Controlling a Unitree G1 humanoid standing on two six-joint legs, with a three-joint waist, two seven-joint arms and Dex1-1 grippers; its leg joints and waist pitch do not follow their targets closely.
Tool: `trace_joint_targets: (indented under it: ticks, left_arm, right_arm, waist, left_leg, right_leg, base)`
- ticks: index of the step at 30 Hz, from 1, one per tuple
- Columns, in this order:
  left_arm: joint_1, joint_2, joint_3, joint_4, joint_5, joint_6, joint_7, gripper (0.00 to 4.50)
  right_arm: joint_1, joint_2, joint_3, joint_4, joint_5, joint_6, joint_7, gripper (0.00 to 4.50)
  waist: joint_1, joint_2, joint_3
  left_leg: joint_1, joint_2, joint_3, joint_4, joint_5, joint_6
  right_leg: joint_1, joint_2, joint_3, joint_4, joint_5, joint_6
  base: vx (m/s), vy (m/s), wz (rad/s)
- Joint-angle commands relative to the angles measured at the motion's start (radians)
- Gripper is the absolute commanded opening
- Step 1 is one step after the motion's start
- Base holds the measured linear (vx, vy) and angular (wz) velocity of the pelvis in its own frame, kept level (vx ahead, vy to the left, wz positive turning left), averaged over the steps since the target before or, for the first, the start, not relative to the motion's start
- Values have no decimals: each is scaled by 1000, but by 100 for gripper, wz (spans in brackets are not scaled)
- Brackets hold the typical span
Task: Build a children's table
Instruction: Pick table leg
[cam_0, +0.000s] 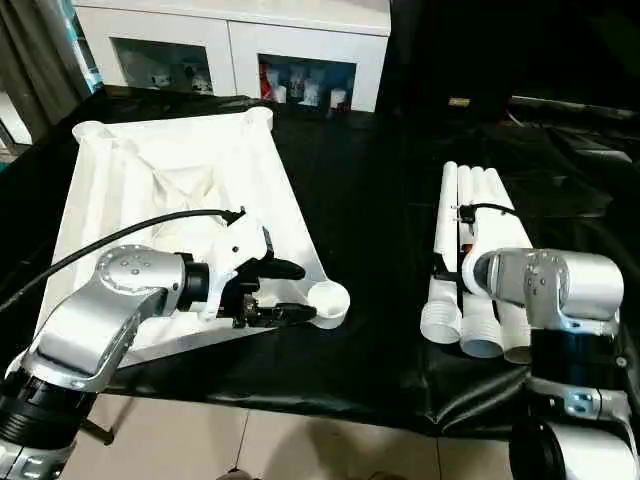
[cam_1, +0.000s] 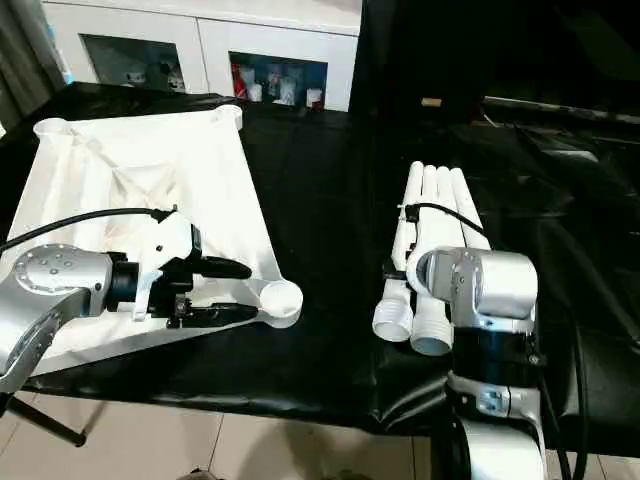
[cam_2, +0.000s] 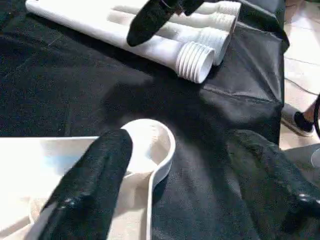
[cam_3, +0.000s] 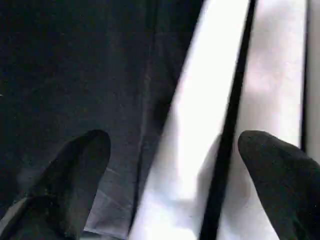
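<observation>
The white tabletop (cam_0: 170, 170) lies upside down on the left, ribbed underside up, with round sockets at its corners. My left gripper (cam_0: 303, 292) is open at the near right corner socket (cam_0: 329, 300), one finger over the tabletop and one out over the black cloth, and that socket (cam_2: 152, 142) sits partly between them. Several white tube legs (cam_0: 478, 230) lie side by side on the right, their ribbed ends toward me. My right gripper (cam_3: 175, 165) is open just above the legs, its fingers (cam_3: 75, 175) astride one leg (cam_3: 200, 125). In the head views my right wrist covers it.
A black cloth (cam_0: 370, 200) covers the work surface, and its front edge drops to a tiled floor (cam_0: 300, 440). A white cabinet with glass doors (cam_0: 230, 40) stands behind. A black cable (cam_0: 150, 225) arcs over my left forearm. A shoe (cam_2: 295, 120) shows on the floor.
</observation>
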Motion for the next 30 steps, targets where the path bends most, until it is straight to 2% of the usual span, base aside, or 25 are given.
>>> trace_joint_targets:
  ticks: [1, 4, 6, 8, 13, 18, 20, 24, 25, 28, 30]
  left_arm:
    - [-11, 8, -13, -6, 11, -4, -1, 390]
    - [-6, 13, -13, -10, 12, -6, -1, 416]
    - [-1, 16, -13, -18, 11, -5, -2, 431]
    - [0, 18, -14, -23, 10, -4, -2, 446]
    - [3, 19, -22, -24, 14, -9, -1, 446]
    - [0, 19, -29, -26, 16, -10, -4, 446]
    - [-2, 19, -34, -25, 18, -16, -10, 450]
    - [-4, 18, -39, -21, 18, -22, -12, 450]
    - [-5, 18, -40, -21, 18, -23, -11, 450]
    - [-9, 15, -44, -19, 20, -21, -6, 450]
    - [-12, 14, -44, -17, 21, -19, -3, 450]
  right_arm:
    - [-13, 2, -7, 18, 6, 8, 1, 450]
    - [-20, 6, -10, 40, 15, 3, 6, 450]
    - [-30, 5, -9, 63, 21, -3, 15, 450]
    - [-35, 1, -1, 77, 21, -6, 20, 450]
    - [-38, -4, 7, 119, 19, -13, 25, 450]
    - [-40, 7, -13, 182, 22, -19, 20, 450]
    - [-43, 9, -25, 226, 22, -32, 19, 422]
    - [-50, 11, -43, 269, 23, -51, 15, 403]
    - [-53, 8, -46, 280, 23, -56, 14, 381]
    - [-63, 4, -55, 303, 22, -70, 8, 371]
    - [-68, 2, -60, 313, 22, -74, 5, 343]
  waist:
    - [1, -1, -66]
    - [3, 0, -67]
    - [2, -7, -67]
    - [4, -6, -67]
    - [4, -7, -68]
    - [4, -9, -68]
    - [4, -10, -68]
    - [5, -11, -69]
    - [5, -11, -69]
    - [4, -10, -69]
    - [4, -12, -69]
  left_leg:
    - [10, 72, -20, -78, -4, -33]
    - [11, 73, -20, -78, 6, -30]
    - [10, 72, -20, -78, 13, -24]
    - [10, 73, -20, -77, 11, -25]
    - [11, 73, -20, -78, 13, -30]
    - [11, 73, -20, -78, 7, -34]
    - [10, 73, -20, -77, 5, -34]
    - [11, 73, -19, -77, 8, -33]
    - [11, 73, -19, -77, 6, -33]
    - [12, 73, -19, -77, 0, -37]
    - [12, 74, -20, -78, -14, -42]
  right_leg:
    - [49, -85, 59, -57, -20, -231]
    - [49, -86, 59, -55, -19, -228]
    - [49, -86, 58, -55, -17, -229]
    - [49, -87, 58, -55, -26, -227]
    - [48, -87, 57, -54, -21, -226]
    - [49, -87, 57, -55, -21, -232]
    - [49, -88, 57, -55, -22, -232]
    - [49, -87, 57, -55, -18, -233]
    - [48, -87, 57, -55, -20, -233]
    - [48, -87, 56, -55, -23, -234]
    - [48, -87, 56, -56, -40, -230]
  base:
    - [0, 0, 0]
    - [0, 0, 0]
    - [0, 0, 0]
    - [0, 0, 0]
    - [0, 0, 0]
    - [0, 0, 0]
    - [0, 0, 0]
    - [0, 0, 0]
    - [0, 0, 0]
    - [0, 0, 0]
    - [0, 0, 0]
